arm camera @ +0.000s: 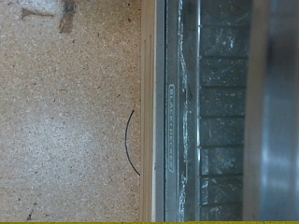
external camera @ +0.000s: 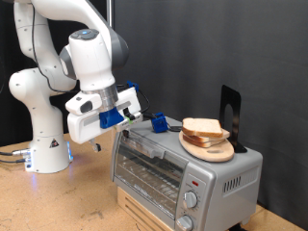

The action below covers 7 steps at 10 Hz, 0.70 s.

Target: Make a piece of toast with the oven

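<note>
The silver oven (external camera: 159,168) stands at the exterior view's right with its glass door closed and its wire rack visible behind the glass. On its roof, a round wooden plate (external camera: 219,154) carries stacked pale bread slices with tan crusts. The piece of toast (external camera: 202,127) lies on top of that stack. My gripper (external camera: 112,140), with black fingertips, hovers at the oven's top left corner, just above the upper edge of the door, with nothing seen between its fingers. The wrist view shows the oven (arm camera: 220,112) door glass and rack from close range, but no fingers.
Two round knobs (external camera: 190,200) sit at the oven's front right. A black upright object (external camera: 229,108) stands behind the plate. The oven rests on a low wooden block (external camera: 144,207) on the speckled table (external camera: 58,202). A thin dark curved mark (arm camera: 131,140) lies on the table (arm camera: 65,112).
</note>
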Available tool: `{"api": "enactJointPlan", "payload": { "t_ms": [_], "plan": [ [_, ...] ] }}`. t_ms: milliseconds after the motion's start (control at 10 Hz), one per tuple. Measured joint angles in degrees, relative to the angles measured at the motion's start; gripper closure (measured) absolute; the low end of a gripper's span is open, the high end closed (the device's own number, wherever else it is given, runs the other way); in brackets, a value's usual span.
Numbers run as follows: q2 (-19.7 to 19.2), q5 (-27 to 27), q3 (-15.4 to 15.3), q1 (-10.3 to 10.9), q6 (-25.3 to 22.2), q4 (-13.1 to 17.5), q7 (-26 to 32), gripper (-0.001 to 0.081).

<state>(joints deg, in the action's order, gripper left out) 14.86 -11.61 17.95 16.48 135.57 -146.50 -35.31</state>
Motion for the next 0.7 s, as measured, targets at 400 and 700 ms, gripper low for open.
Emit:
{"api": "enactJointPlan", "payload": {
  "t_ms": [400, 700],
  "plan": [
    [0.3, -1.7, -0.9, 1.1, 0.1, -0.7, 0.4, 0.0124],
    [0.6, -1.4, -1.4, 1.1, 0.4, -2.3, 0.2, 0.0124]
  ]
}}
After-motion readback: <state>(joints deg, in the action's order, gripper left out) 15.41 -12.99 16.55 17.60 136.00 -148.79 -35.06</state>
